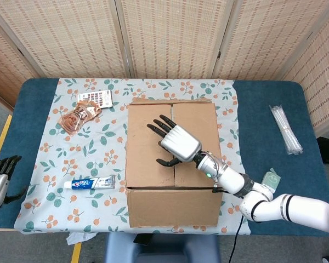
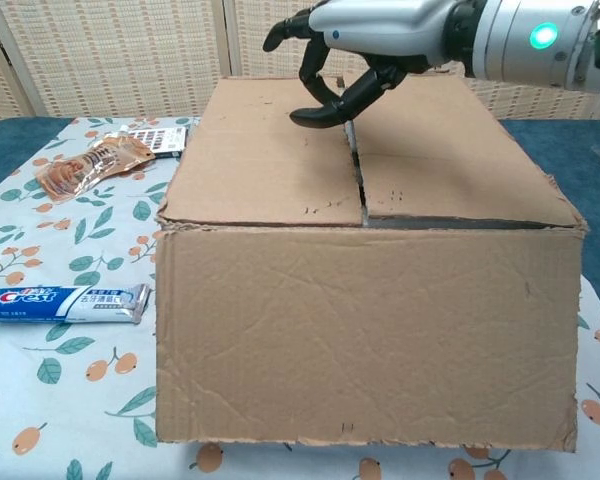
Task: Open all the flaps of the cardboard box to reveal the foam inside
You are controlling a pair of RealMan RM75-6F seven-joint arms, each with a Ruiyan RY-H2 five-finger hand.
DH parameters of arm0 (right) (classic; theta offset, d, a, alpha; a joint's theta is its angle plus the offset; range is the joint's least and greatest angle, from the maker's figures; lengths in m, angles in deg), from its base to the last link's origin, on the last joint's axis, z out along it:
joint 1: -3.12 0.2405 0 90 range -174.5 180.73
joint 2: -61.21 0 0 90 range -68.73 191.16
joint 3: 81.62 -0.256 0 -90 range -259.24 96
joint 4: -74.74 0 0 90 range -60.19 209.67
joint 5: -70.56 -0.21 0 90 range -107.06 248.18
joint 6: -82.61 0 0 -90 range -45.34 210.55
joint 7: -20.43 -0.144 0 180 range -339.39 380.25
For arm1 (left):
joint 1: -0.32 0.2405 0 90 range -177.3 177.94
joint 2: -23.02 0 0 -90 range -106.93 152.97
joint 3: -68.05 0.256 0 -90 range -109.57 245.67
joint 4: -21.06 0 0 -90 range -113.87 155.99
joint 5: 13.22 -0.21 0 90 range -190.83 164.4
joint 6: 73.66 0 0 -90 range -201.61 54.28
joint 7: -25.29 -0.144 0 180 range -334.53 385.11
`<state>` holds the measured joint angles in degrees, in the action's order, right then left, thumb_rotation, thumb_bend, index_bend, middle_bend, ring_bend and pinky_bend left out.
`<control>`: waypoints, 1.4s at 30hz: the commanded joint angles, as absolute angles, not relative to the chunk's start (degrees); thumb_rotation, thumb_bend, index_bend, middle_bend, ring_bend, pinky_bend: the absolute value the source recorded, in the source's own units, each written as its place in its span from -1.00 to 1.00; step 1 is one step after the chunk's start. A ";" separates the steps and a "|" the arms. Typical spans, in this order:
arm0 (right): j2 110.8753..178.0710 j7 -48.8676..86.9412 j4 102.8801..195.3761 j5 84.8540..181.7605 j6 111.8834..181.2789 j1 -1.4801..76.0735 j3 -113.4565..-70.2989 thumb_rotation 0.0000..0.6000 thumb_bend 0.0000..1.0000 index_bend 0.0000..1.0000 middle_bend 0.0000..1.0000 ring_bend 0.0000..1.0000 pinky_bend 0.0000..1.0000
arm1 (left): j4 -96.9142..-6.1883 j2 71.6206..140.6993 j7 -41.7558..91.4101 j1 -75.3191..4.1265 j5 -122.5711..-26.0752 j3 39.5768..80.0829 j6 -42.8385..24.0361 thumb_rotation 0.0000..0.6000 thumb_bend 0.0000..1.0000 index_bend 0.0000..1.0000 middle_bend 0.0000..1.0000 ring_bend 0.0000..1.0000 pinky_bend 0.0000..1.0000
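Observation:
The cardboard box [image 1: 172,164] stands in the middle of the floral cloth with its two top flaps lying flat and closed; a seam [image 2: 356,160] runs down the middle. No foam shows. My right hand [image 1: 174,141] hovers over the box top with fingers spread and curved downward, its fingertips [image 2: 315,115] close to the seam on the left flap, holding nothing. In the chest view the same right hand [image 2: 365,40] reaches in from the upper right. My left hand [image 1: 0,178] hangs at the table's near left edge, fingers loosely curled, empty.
A toothpaste tube [image 1: 90,183] lies left of the box. A snack packet [image 1: 77,118] and a calculator [image 1: 96,98] sit at the back left. A clear plastic packet [image 1: 285,129] lies on the blue table [image 1: 263,109] at the right.

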<state>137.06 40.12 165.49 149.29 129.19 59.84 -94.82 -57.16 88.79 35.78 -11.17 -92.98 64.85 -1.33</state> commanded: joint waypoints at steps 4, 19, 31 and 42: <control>140.29 36.95 160.89 150.23 128.29 61.57 -94.34 -0.39 -0.15 0.39 -0.79 -0.96 -1.00 | -56.79 88.33 37.71 -10.96 -92.61 64.60 -1.40 1.00 -0.22 -0.89 -0.83 -0.92 -1.00; 143.19 29.86 153.80 153.11 127.39 63.08 -92.39 -0.40 -0.15 0.39 -0.79 -0.97 -1.00 | -56.18 87.98 39.55 -10.81 -92.66 64.39 -1.35 1.00 -0.22 -0.89 -0.83 -0.92 -1.00; 142.05 29.44 154.20 153.22 127.68 62.36 -90.94 -0.40 -0.15 0.40 -0.79 -0.99 -1.00 | -56.11 87.97 39.60 -10.57 -92.70 64.23 -0.77 1.00 -0.22 -0.89 -0.83 -0.92 -1.00; 137.48 31.77 158.95 152.72 130.21 59.93 -90.39 -0.40 -0.15 0.49 -0.78 -1.00 -1.00 | -55.96 88.30 38.87 -10.67 -92.56 64.24 -1.06 1.00 -0.22 -0.91 -0.86 -0.92 -1.00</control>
